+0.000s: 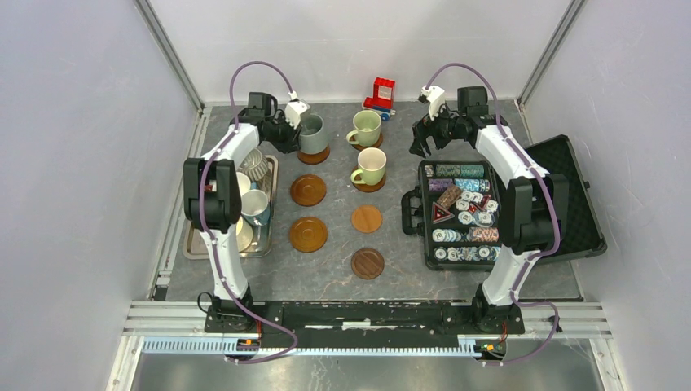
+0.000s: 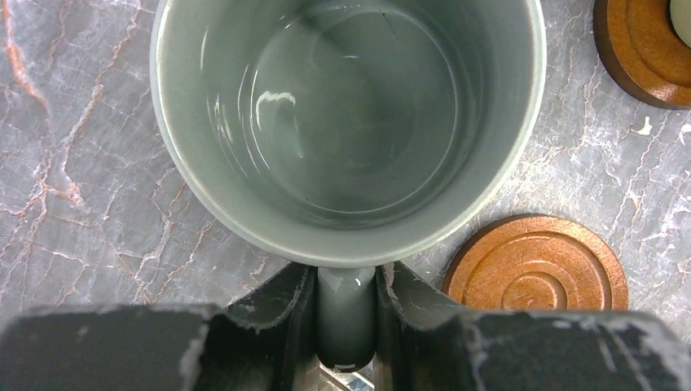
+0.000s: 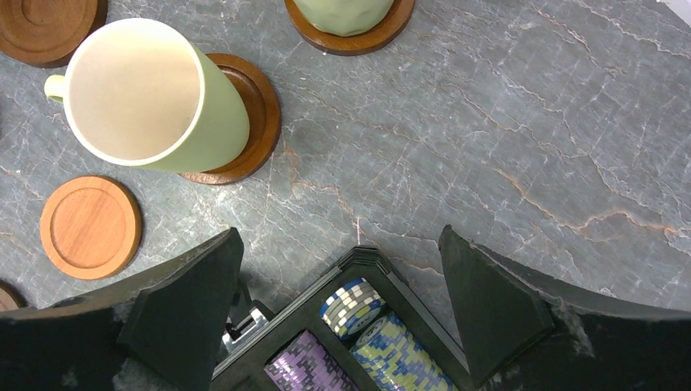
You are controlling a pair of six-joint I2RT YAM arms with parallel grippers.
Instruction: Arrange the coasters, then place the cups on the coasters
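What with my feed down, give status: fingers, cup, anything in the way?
Left fingers shut on grey-green mug handle. Mug at back-left coaster, seating unclear. Right fingers open, empty, over chip case. Nothing in the way.

A grey marbled table [image 1: 269, 277] fills the middle of the scene, its stone-like top crossed by pale and rust-coloured veins. Plain pale panels close it in: a left wall [image 1: 73, 163], a right wall [image 1: 635, 81] and a far wall [image 1: 358, 41]. Slanting aluminium struts stand at the far left corner [image 1: 171, 53] and the far right corner [image 1: 550, 53]. Aluminium rails [image 1: 163, 314] run along the near edge. The light is even and soft, without hard shadows.
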